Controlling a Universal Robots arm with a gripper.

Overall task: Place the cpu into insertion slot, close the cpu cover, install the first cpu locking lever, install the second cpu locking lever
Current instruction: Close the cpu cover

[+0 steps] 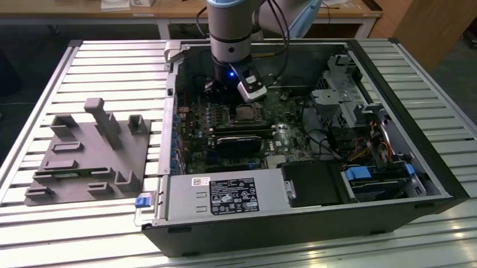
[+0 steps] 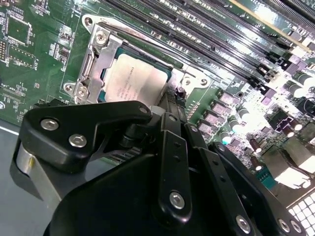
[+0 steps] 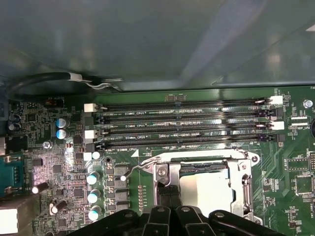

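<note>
Exterior view: your arm (image 1: pixel 231 33) comes down from the top centre of the frame into the open computer case (image 1: pixel 436 173), which lies on the slatted table (image 1: pixel 111 72). The arm and its wrist hardware hide the tool's tips. A grey power-supply box (image 1: pixel 223 195) sits at the lower centre. A grey moulded fixture (image 1: pixel 86 151) stands on the table at the left, close beside the case.

First wrist view: the tool (image 3: pixel 169 194) is narrow, its tips together and nothing visible between them. It hovers at the edge of the insertion slot (image 3: pixel 206 168). The cpu (image 3: pixel 204 189) sits in that slot, and the cpu cover (image 3: pixel 241 182) lies flat around it, the chip's pale top showing through the window. A thin wire locking lever (image 3: pixel 135 169) runs out from the cover's corner over the green board, just beside the tips. I cannot tell whether it is latched. The long black memory slots (image 3: pixel 182 125) lie beyond the socket, with a row of capacitors (image 3: pixel 93 196) to one side and a black cable (image 3: pixel 44 78) past the board's edge.

Second wrist view: you see the chip and cover at a slant. The tool's black links stand in front and hide one side of the socket; the lever cannot be made out.
</note>
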